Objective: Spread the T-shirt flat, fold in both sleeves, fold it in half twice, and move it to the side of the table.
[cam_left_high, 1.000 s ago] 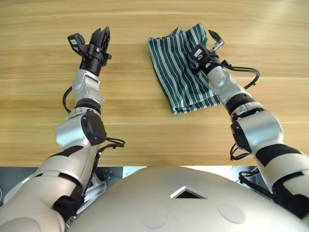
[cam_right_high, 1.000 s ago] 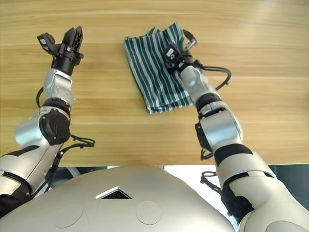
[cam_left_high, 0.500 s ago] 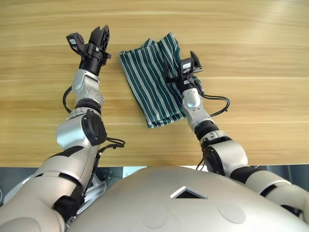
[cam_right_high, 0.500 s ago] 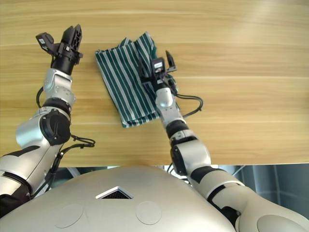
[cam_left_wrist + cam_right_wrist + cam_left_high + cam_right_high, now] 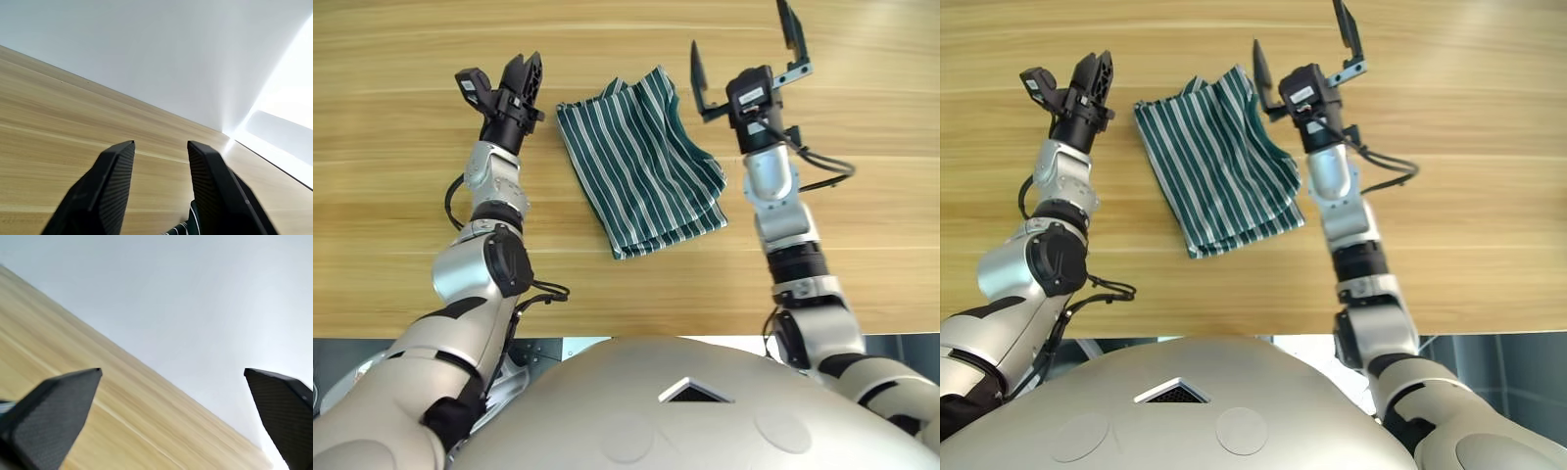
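On the table, between our two arms, the T-shirt lies as a compact folded bundle, green with thin white stripes, its long axis running diagonally. It sits nearer our left side. The left gripper is just beside the bundle's far left corner, fingers parted by a narrow gap, pinching nothing. The right gripper is off the cloth by its far right corner, fingers spread wide, nothing between them.

We judge the shirt to be light, soft and limp, with no stiffness. The stacked layers will likely slide or fan apart if only the top one is caught. The best hold looks like a pinch through all layers at a folded edge or corner, or one on each side so it doesn't sag open.

We see no print, logo or label on the shirt. A small white sticker on the right gripper's body is too small to read.
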